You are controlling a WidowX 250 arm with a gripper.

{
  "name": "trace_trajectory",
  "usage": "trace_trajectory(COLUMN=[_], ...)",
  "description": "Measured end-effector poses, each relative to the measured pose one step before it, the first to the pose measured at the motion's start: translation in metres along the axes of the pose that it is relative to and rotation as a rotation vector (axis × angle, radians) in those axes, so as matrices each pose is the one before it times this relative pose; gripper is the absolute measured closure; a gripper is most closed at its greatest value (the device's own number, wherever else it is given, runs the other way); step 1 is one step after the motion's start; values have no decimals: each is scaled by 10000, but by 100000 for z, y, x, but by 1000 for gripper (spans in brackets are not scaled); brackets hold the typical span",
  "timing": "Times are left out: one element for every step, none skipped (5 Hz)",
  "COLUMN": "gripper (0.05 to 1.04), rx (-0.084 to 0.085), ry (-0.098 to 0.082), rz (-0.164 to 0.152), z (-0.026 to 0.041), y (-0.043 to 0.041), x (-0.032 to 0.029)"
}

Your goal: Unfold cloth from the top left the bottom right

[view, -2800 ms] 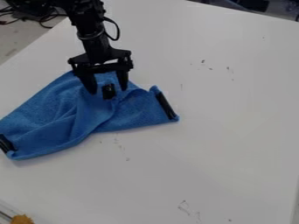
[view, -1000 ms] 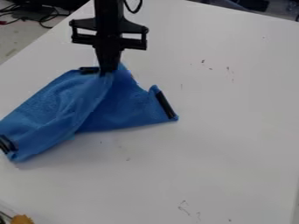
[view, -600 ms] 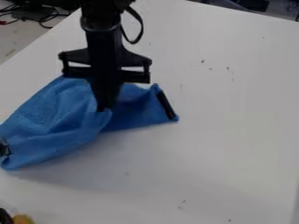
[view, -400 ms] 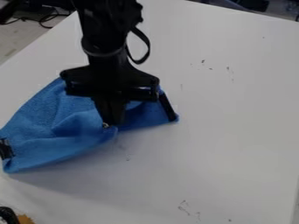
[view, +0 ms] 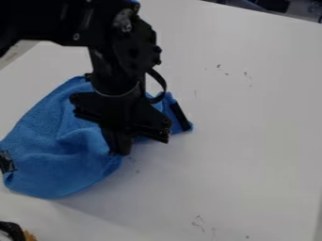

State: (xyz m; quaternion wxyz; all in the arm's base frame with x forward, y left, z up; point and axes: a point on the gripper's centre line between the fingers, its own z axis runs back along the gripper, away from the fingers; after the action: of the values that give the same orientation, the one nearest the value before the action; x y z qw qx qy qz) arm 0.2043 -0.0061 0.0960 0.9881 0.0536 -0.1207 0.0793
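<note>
Gripper [view: 118, 151] and lower edge of the cloth [view: 60, 141] have shifted toward 6 o'clock since the earlier frame. Arm [view: 129, 52] enters from 10 o'clock, jaws pointing down, closed on the cloth's edge. Arm and gripper block part of the cloth from view. Black strips mark its 8 o'clock end [view: 7, 161] and 2 o'clock end [view: 181, 116]. Cloth lies left of centre on the table [view: 252, 146], long axis running 8 to 2 o'clock.

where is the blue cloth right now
In the camera view, the blue cloth is at the left on the white table, partly behind the gripper, whose closed fingers grip it near its edge.
</note>
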Motion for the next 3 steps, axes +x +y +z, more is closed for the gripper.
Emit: trace_trajectory(gripper=[1008, 859, 599], rx=[-240, -504, -261], ry=[627, 496, 289], rz=[-536, -103, -205], z=[-795, 257, 695], y=[325, 133, 64], x=[-427, 340, 458])
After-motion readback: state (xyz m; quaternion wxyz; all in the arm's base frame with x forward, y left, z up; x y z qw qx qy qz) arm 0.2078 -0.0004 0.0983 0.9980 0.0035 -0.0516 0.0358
